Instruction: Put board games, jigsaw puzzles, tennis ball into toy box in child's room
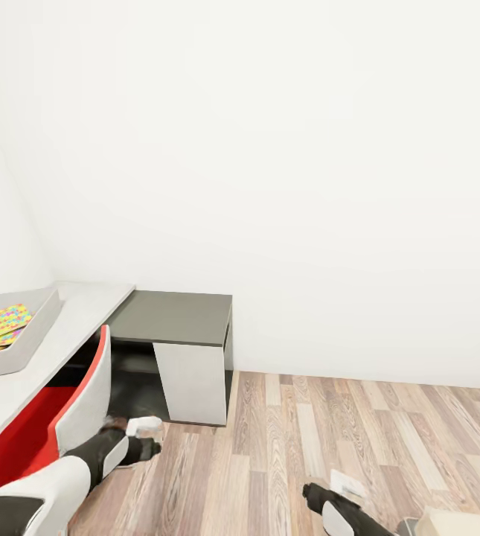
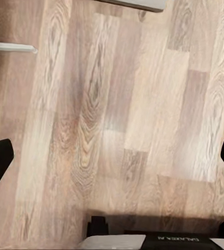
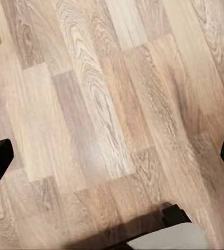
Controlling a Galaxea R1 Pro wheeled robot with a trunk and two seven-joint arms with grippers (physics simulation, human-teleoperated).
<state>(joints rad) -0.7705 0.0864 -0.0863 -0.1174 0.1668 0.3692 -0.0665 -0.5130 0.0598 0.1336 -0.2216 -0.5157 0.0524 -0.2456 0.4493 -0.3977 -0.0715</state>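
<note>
Rolling near long white tabletop (image 1: pixel 83 313); shallow grey toy box (image 1: pixel 18 348) holds colourful puzzle squares (image 1: pixel 1 324). Both claws spread wide, empty. Risk: left arm (image 1: pixel 98 455) bumping red-and-white chair (image 1: pixel 80 406).

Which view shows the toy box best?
The head view: the toy box sits on the table at the picture's left edge, with puzzles lying inside it. Both wrist views look down at the floor, with open hands.

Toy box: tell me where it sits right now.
In the head view the toy box sits at far left on the white table, holding jigsaw puzzles, left of the dark grey side desk.
</note>
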